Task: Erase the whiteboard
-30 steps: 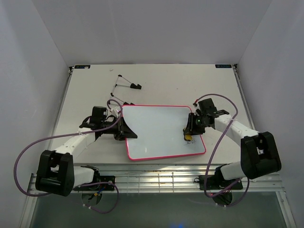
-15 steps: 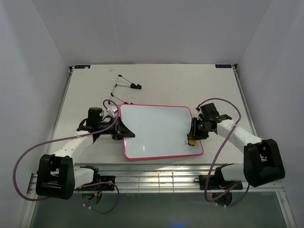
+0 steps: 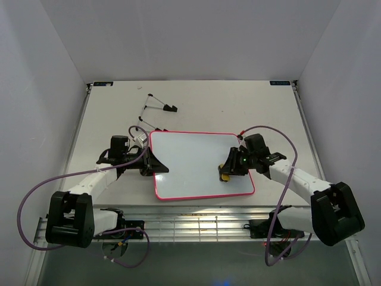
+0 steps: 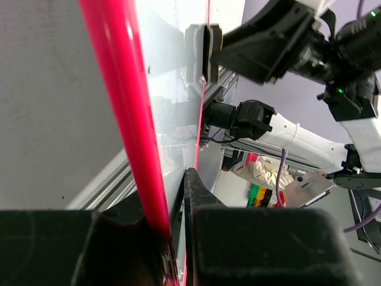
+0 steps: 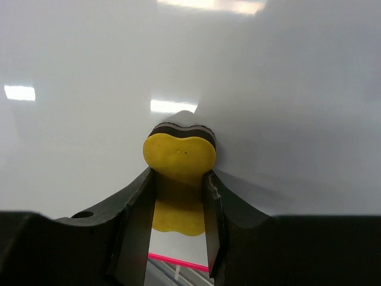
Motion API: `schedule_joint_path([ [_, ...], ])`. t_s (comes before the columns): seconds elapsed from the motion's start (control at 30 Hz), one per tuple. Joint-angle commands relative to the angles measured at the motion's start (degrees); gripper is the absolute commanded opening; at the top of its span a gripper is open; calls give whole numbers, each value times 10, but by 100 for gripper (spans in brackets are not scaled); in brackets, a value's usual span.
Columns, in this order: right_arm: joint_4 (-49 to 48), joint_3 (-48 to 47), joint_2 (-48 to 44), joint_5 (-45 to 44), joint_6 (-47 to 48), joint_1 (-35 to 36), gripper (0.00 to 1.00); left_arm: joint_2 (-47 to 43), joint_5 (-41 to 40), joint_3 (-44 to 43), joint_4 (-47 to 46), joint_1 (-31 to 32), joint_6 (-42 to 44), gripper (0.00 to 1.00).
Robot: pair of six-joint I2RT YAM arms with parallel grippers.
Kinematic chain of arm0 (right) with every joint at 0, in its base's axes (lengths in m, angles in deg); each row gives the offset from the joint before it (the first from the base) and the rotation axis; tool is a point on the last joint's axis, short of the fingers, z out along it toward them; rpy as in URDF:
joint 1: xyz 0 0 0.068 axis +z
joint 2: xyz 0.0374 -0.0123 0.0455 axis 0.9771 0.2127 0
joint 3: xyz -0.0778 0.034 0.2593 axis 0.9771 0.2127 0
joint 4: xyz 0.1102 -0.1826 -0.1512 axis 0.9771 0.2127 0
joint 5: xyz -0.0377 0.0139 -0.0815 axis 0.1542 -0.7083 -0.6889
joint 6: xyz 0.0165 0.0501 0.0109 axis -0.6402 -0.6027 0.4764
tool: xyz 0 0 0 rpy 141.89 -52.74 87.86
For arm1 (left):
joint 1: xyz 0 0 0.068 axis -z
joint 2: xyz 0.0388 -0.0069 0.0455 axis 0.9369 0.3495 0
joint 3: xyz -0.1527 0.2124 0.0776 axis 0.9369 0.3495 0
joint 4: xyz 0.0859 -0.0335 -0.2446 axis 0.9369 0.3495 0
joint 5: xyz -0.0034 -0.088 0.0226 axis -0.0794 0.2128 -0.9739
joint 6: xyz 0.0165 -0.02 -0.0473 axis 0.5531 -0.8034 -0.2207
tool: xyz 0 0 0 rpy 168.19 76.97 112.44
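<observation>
The whiteboard (image 3: 190, 164) is tilted over the middle of the table, its left edge raised, white with a pink-red border; no writing shows on it. My left gripper (image 3: 156, 167) is shut on its left edge; the left wrist view shows that border (image 4: 122, 113) running between the jaws. My right gripper (image 3: 226, 173) is shut on the yellow sponge eraser (image 3: 225, 176) and presses it on the board's right part. In the right wrist view the eraser (image 5: 178, 156) sits between the fingers, its dark pad against the white surface (image 5: 119, 71).
A black folded stand (image 3: 159, 107) lies on the table behind the board. Purple cables loop beside both arms. White walls close the table on three sides. A metal rail runs along the near edge (image 3: 196, 225).
My right gripper has slid the eraser leftward across the board's lower right. The board has turned slightly and straightened. The small mark near its lower right edge no longer shows.
</observation>
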Motion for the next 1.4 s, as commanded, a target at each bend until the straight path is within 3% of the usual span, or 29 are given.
schedule_joint_path([
  [0.0,127,80,9,-70,-7,-61,21,-16,-25,-13,-64,8,42,0],
  [0.1,172,85,-26,-112,0,-120,21,-17,-27,-15,-61,8,44,0],
  [0.17,192,82,-41,-109,-1,-127,21,-19,-37,-16,-57,8,45,0],
  [0.3,280,45,-41,-214,-9,-130,20,-20,-41,-17,-53,-1,39,0],
  [0.37,290,38,-45,-223,-11,-139,20,-22,-35,-14,-58,-4,36,0],
  [0.5,268,48,-35,-192,-12,-149,20,-22,-20,-16,-64,-7,35,0],
  [0.63,182,76,-29,-60,9,-143,19,-24,-10,-16,-63,-7,40,0],
  [0.8,74,88,-66,37,-8,-65,19,-20,-3,-14,-65,-7,43,0],
  [0.97,-10,63,-54,42,-38,45,19,-19,1,-13,-67,-7,45,0],
  [1.07,1,32,-16,23,-41,79,19,-20,0,-11,-67,-7,45,0],
  [1.17,46,28,11,-28,-32,50,19,-22,1,-9,-67,-7,47,0],
  [1.3,107,44,24,-62,-10,-67,19,-25,5,-8,-67,-7,50,0],
  [1.37,121,28,40,-78,16,-94,19,-23,8,-7,-67,-7,50,0],
])
